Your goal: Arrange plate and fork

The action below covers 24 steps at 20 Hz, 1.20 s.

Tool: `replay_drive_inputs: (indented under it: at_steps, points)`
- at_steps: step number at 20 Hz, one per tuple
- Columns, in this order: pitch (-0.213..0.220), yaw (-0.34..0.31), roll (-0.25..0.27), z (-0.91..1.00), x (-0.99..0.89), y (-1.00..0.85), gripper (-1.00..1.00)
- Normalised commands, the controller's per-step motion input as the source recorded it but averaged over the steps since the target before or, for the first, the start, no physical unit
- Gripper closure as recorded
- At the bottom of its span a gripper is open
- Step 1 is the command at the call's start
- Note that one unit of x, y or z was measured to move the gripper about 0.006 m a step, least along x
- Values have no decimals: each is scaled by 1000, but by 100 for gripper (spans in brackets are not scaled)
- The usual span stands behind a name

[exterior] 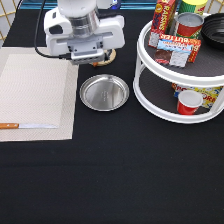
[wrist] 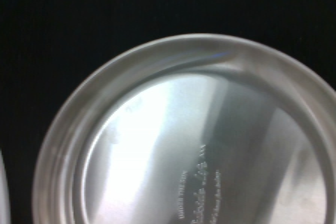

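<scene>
The round silver plate lies flat on the black tablecloth, just off the right edge of the beige placemat in the exterior view. It fills the wrist view, seen from close above. My gripper hangs above the cloth just beyond the plate's far rim, toward the exterior view's top. It holds nothing that I can see. The fork is out of view.
A wooden-handled knife lies on the placement's near edge. A round wooden coaster peeks out behind the hand. A white two-tier turntable with cans, boxes and a red cup stands at the right.
</scene>
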Motion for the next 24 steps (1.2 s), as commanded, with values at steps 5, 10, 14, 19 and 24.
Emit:
replay_drive_inputs:
  at_steps: [5, 10, 14, 19, 24]
  points:
    - [0, -32, -14, -365, 235, 210, -100]
    - [0, -64, -26, -384, 267, 215, -100]
    - [5, -81, -43, -220, 439, 283, -100]
    - [39, -57, -17, -91, 495, 215, -100]
    - [74, -41, 0, -41, 567, 86, -100]
